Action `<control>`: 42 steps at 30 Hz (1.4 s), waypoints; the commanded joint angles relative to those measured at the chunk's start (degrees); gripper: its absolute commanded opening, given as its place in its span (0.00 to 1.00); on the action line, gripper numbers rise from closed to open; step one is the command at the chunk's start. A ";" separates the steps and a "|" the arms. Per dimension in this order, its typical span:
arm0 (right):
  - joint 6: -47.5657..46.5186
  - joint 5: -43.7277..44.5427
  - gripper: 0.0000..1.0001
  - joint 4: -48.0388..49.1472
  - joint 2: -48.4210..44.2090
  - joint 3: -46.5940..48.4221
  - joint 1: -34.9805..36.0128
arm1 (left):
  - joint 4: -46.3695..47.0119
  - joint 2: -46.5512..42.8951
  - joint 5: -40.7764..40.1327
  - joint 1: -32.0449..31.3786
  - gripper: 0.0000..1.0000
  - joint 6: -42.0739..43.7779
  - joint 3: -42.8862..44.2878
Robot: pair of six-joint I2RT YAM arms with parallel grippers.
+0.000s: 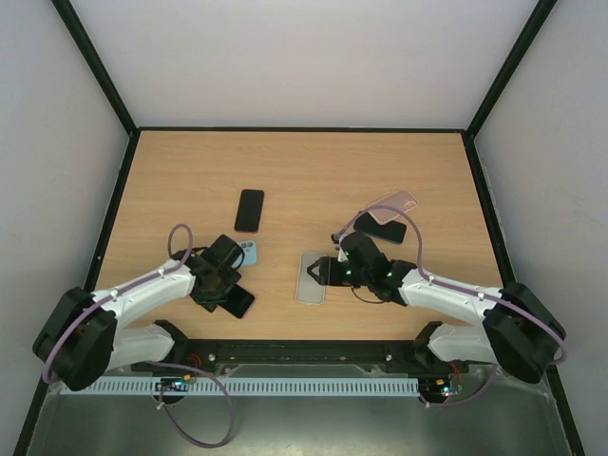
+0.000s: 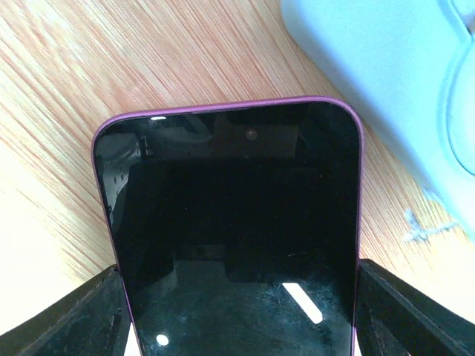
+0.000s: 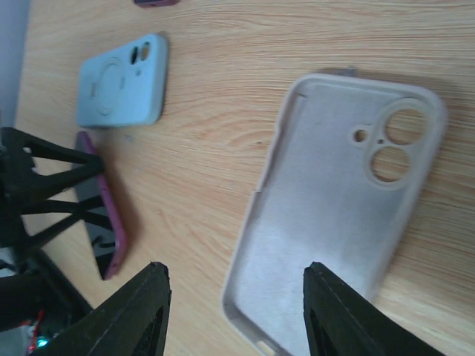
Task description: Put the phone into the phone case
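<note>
The phone [image 2: 230, 215], dark-screened with a magenta rim, is found toward the near edge of the bench [image 1: 313, 171], left of its middle. It is clamped by the left tool [image 1: 226, 288]: in the left wrist view a black finger [image 2: 67, 319] is pressed against each long side of it. Whether the phone is lying flat on the wood or is raised off it cannot be told.

A light blue case [image 3: 122, 81] is laid back-up just beside the phone, on the side toward the far edge.

The phone case [image 3: 334, 193], pale and translucent, is laid open side up near the middle of the near edge, well apart from the phone. Its two camera holes are seen at its far end. The right tool [image 3: 234, 274] is held over its near end with the jaws apart; bare wood is seen between one finger and the case wall, and nothing is gripped.

Toward the middle of the bench a black phone [image 1: 250, 210] is laid flat. Toward the right edge a pink case [image 1: 397, 200] is laid partly on top of a dark phone [image 1: 382, 229].
</note>
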 commanded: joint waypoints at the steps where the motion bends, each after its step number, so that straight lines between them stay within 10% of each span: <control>1: 1.88 -2.84 0.48 5.02 -0.37 -0.62 1.62 | 2.22 -1.34 2.50 -2.98 0.69 -2.64 -0.81; 18: 4.16 -10.77 0.46 16.56 18.40 5.34 13.12 | 11.66 -1.21 5.82 -12.08 0.69 -4.80 -0.66; 35: 6.71 -16.89 0.04 24.69 24.20 5.69 14.24 | 13.32 -2.87 6.15 -14.13 0.70 -4.30 -0.16; 42: 7.43 -15.01 0.02 25.68 20.41 3.24 14.24 | 13.66 -5.40 5.52 -14.37 0.93 -2.08 0.34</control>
